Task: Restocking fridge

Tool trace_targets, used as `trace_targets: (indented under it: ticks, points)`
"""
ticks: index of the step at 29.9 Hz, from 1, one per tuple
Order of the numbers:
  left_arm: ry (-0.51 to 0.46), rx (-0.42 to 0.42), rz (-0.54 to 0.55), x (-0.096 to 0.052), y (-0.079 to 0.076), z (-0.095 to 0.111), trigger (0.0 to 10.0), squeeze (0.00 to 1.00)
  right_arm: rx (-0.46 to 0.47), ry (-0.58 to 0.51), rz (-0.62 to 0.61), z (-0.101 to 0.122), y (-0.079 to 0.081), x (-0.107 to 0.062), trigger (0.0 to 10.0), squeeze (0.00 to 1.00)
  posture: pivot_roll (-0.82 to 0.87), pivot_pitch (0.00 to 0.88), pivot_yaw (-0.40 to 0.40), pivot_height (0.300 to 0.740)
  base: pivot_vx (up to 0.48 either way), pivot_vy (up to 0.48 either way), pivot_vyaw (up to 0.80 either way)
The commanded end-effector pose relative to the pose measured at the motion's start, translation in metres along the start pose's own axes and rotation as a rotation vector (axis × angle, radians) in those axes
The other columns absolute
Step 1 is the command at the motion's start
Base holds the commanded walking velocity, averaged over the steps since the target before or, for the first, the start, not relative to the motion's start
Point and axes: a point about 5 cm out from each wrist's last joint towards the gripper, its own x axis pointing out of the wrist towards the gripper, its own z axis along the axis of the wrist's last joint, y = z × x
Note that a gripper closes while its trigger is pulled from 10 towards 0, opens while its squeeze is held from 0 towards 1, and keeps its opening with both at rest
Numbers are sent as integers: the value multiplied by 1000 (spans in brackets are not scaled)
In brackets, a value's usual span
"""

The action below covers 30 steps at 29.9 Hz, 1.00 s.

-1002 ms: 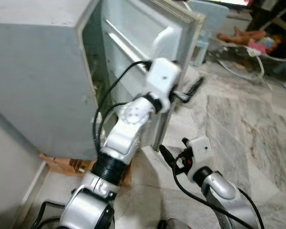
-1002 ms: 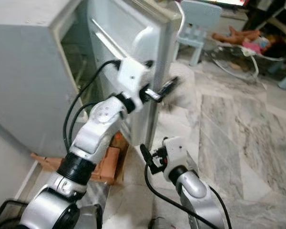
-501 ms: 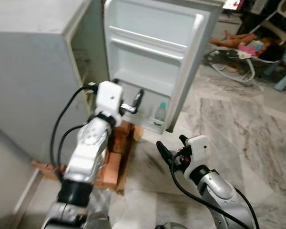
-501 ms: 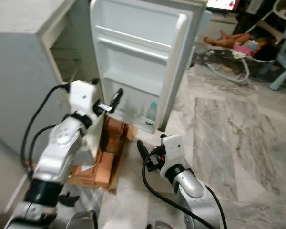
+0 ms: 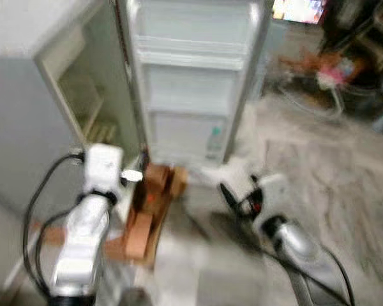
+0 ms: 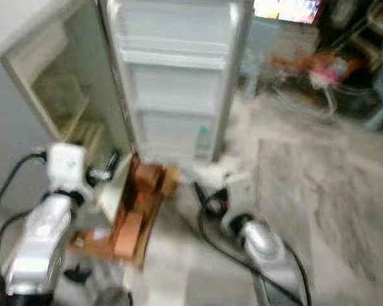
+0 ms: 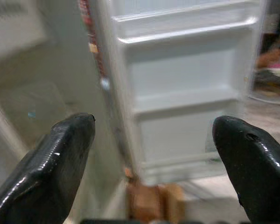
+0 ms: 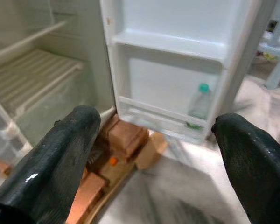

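Fridge [image 6: 64, 83] stands open, its door [image 5: 191, 83] swung wide — you have access, but stocking is not begun. One bottle [image 8: 198, 100] sits in the lowest door shelf. Left gripper [image 7: 154, 154] and right gripper [image 8: 154, 154] are both spread, holding nothing. Brown blocks [image 8: 123, 140] lie under the door — mind them.

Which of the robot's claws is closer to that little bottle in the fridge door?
Right. The right gripper hangs just below the bottle in the open door's bottom shelf; the left gripper sits farther off, beside the fridge's open body.
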Motion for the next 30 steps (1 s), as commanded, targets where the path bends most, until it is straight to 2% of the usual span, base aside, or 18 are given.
trace_targets:
  ticks: [1,8,12,17,21,30]
  points:
    - [8,25,26,-1,4,4,10000,0,-9,-35,-5,9,1,7,10000,0,167,75,-60,740,458,0,-444]
    - [26,49,47,-8,5,7,10000,0,-26,-90,-24,24,-2,13,10000,0,168,114,-48,740,458,0,-731]
    - [57,53,37,-14,2,-1,10000,0,-10,-79,-29,22,-1,14,10000,0,149,112,-62,740,458,0,-766]
    - [73,13,6,-11,-9,-5,10000,0,-9,-67,-13,17,8,14,10000,0,136,92,-70,740,460,0,-800]
    - [63,-4,-21,-9,-18,-5,10000,0,-2,-64,-12,15,9,16,10000,0,129,72,-76,740,460,0,-800]
    - [40,-12,-67,-4,-25,-3,10000,0,-1,-64,-9,17,8,17,10000,0,114,67,-91,740,461,0,-800]
